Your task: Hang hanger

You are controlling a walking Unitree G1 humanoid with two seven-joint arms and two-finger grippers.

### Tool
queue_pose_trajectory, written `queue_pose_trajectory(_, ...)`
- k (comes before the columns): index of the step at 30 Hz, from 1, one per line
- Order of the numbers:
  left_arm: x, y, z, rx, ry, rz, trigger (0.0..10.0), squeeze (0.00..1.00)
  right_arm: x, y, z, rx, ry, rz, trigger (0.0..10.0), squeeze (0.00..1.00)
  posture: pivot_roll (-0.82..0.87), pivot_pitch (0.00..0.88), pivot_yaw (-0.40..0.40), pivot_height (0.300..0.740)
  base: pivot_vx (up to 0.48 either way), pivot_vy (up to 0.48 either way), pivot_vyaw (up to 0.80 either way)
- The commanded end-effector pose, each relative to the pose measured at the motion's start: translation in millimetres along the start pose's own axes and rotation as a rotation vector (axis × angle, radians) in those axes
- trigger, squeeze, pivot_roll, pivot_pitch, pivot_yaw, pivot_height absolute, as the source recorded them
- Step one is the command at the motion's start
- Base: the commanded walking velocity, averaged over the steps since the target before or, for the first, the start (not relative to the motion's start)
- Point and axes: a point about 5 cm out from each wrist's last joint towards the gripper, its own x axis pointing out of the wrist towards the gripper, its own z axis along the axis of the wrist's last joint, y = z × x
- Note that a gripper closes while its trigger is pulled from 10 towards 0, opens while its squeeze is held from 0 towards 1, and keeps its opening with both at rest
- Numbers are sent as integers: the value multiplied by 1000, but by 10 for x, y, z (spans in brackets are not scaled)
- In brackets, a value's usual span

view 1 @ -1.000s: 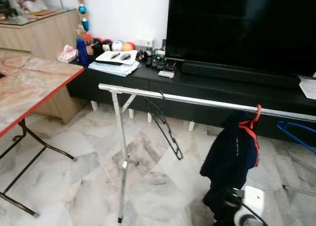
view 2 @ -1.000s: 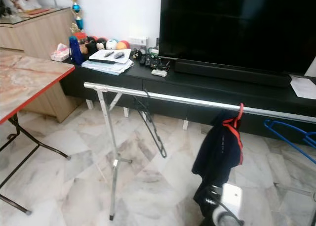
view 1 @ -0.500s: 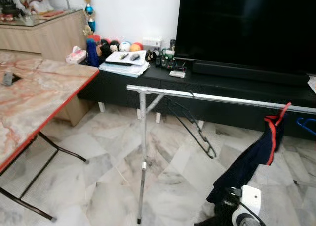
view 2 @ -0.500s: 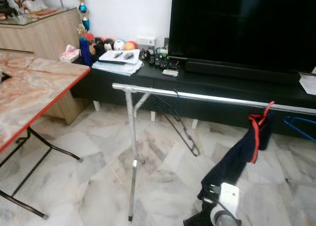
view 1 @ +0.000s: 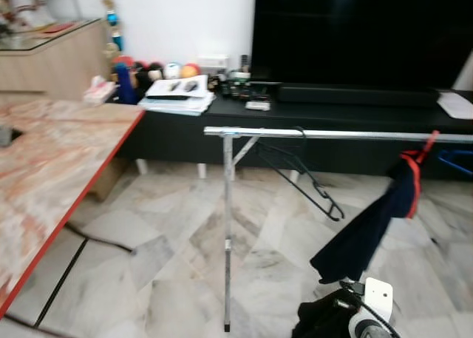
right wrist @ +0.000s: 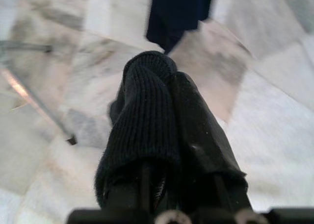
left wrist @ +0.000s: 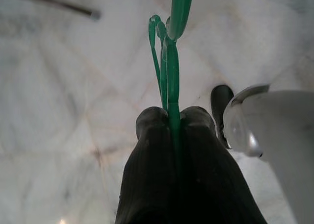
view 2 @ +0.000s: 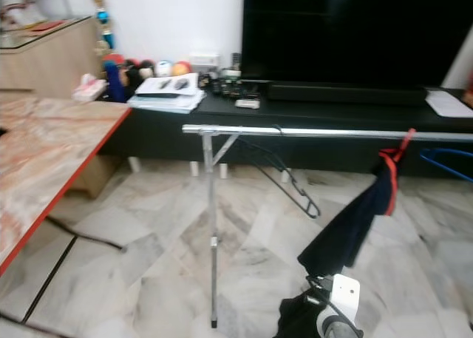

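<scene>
Left gripper [left wrist: 169, 117] is clamped on the green hanger [left wrist: 169, 57], which sticks out past its fingertips over the marble floor [left wrist: 64, 87], low and well short of the rail [view 1: 332, 134]. Nothing of the hanging is done yet: the hanger must be raised and hooked on the rail beside the black hanger [view 1: 303, 177] and the dark garment [view 1: 369, 223]. Right gripper [right wrist: 164, 79] hangs idle, fingers pressed together, empty.
</scene>
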Motion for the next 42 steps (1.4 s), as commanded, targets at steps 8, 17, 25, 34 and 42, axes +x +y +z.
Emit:
queue_pose_trajectory(8, -18, -42, -75, 21, 12, -15, 10000, 0, 20, -22, 99, 0, -37, -10, 10000, 0, 23, 8, -1, 740, 0, 0, -688)
queue_pose_trajectory(17, -61, 213, -161, 19, 21, 5, 10000, 0, 28, -2, 150, 9, -65, -6, 10000, 0, 22, 8, 5, 740, 0, 0, 0)
queue_pose_trajectory(25, -22, 182, -33, 26, 6, -1, 10000, 0, 38, -8, 198, 12, -80, -8, 10000, 0, 21, 9, 6, 740, -271, 0, 0)
queue_pose_trajectory(34, 14, -131, 38, 38, -1, -38, 10000, 0, 47, 5, 239, 10, -92, 0, 10000, 0, 23, 0, 4, 740, -305, 0, 0)
queue_pose_trajectory(42, -29, -75, -115, 44, 17, -33, 10000, 0, 71, 59, 363, 4, -132, 19, 10000, 0, 21, 0, 7, 740, -309, 0, 0)
